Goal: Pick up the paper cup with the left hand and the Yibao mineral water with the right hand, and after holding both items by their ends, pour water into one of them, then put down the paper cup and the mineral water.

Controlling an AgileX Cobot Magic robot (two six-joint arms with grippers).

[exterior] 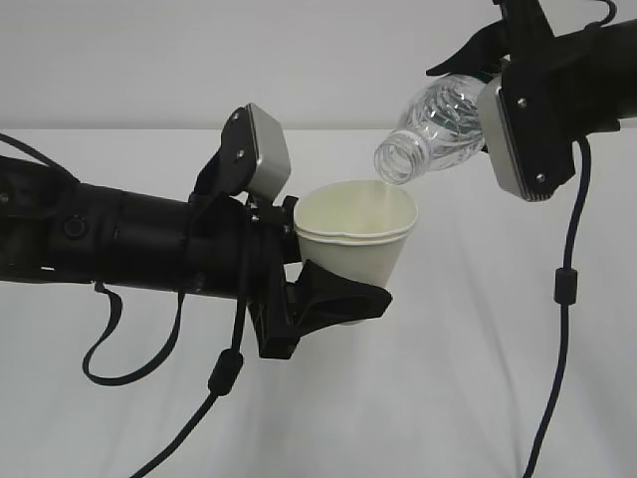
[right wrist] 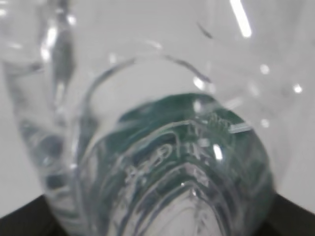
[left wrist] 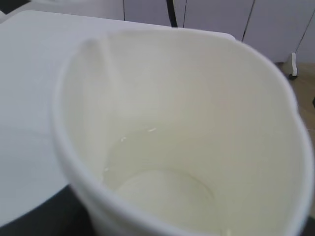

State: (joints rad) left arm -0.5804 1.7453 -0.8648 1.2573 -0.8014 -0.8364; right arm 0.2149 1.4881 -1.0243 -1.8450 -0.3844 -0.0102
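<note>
Left hand (exterior: 333, 299) pinches the cup (exterior: 358, 234) near its base, upright, clear of the white counter (exterior: 478, 378). Right hand (exterior: 518, 119) clamps the bottle (exterior: 433, 129), tilted, mouth just above the cup rim at 1 o'clock. Left wrist view only: water (left wrist: 157, 182) pooled in the cup; cabinets (left wrist: 221, 19) at 12 o'clock.

A white table (exterior: 478, 398) fills the lower part of the exterior view, meeting a plain pale grey wall (exterior: 199, 60) behind it. The left wrist view shows white cabinet doors (left wrist: 216, 17) with dark seams beyond the table's far edge, and a strip of brownish floor (left wrist: 305, 93) at right.
</note>
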